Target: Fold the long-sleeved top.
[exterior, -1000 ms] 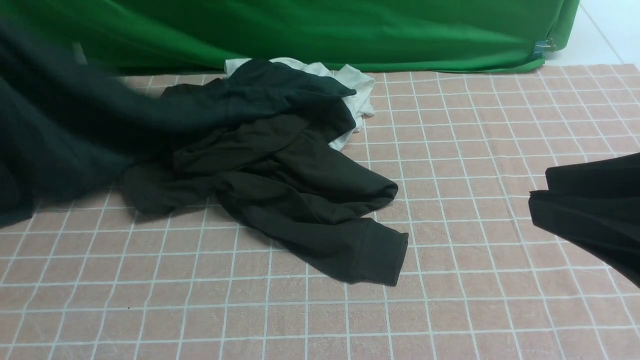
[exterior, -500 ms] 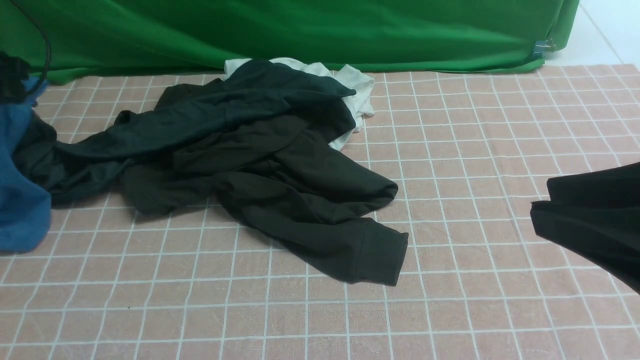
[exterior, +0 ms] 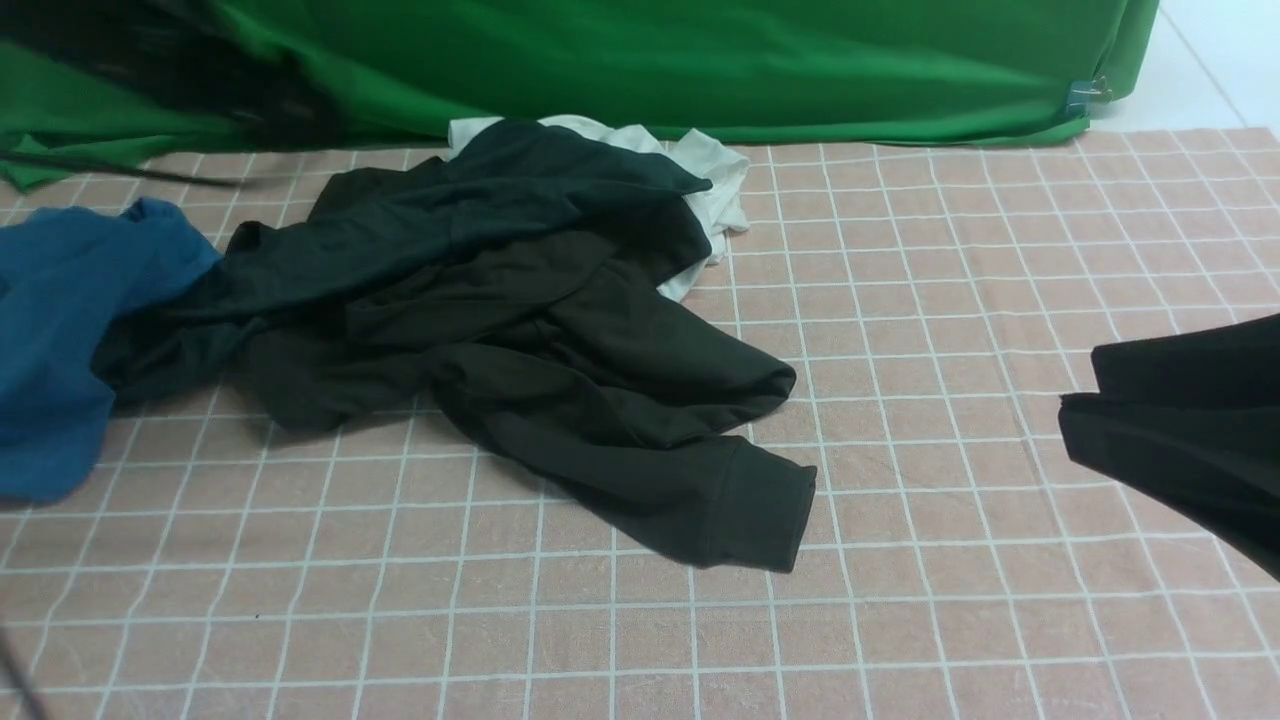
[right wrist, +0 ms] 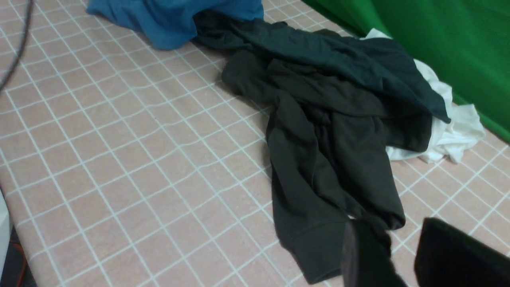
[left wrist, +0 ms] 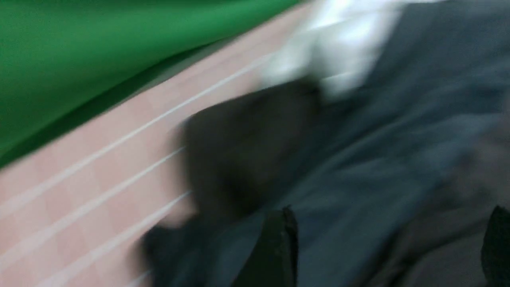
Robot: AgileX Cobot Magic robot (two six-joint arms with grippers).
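Checked cloth — long-sleeved top partly buried.

The bench is covered in pale pink with a white grid of squares. The long-sleeved top is plain black-brown, the garment dark greenish-grey, the shirt blue, the crumpled cloth white, the backdrop bright green.
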